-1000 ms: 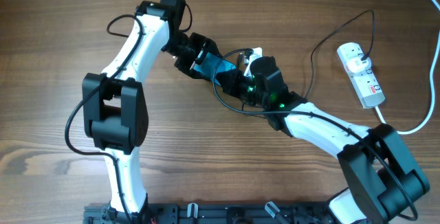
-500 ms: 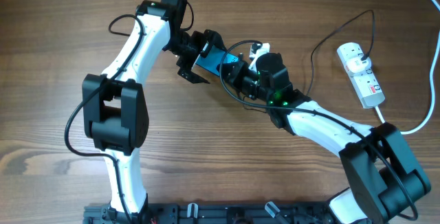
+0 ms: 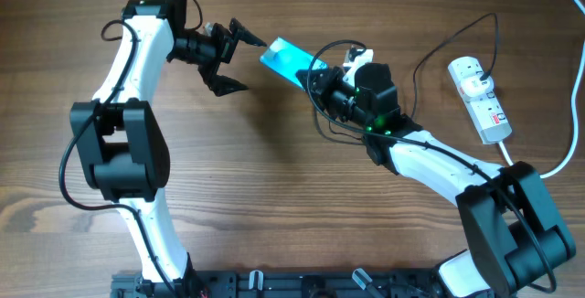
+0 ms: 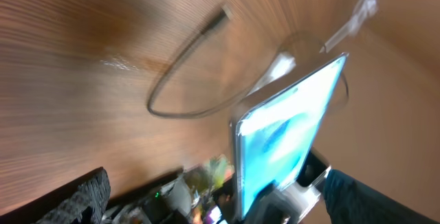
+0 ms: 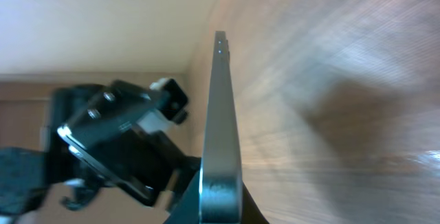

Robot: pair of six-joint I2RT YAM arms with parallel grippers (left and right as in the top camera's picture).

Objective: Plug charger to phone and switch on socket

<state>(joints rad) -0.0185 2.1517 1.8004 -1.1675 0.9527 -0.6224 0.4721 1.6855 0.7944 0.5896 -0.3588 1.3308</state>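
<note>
The phone (image 3: 285, 60), light blue screen up, is off the table, held at one end by my right gripper (image 3: 314, 82). In the right wrist view the phone (image 5: 218, 100) stands edge-on between the shut fingers (image 5: 220, 207). My left gripper (image 3: 228, 56) is open and empty, to the left of the phone and apart from it. In the left wrist view its wide-open fingers (image 4: 216, 189) face the phone (image 4: 289, 128). The charger cable (image 3: 422, 63) runs from its white plug in the socket (image 3: 484, 106). Its loop and connector tip (image 4: 221, 16) lie on the table.
The socket's thick white cord (image 3: 571, 133) runs along the right edge. The right arm (image 3: 430, 161) stretches diagonally across the middle right. The left arm (image 3: 128, 69) stands at the left. The table (image 3: 274, 197) is brown wood.
My left gripper has let go of the phone and swung away to the left, open. My right gripper keeps the phone and has carried it a little up and right.
</note>
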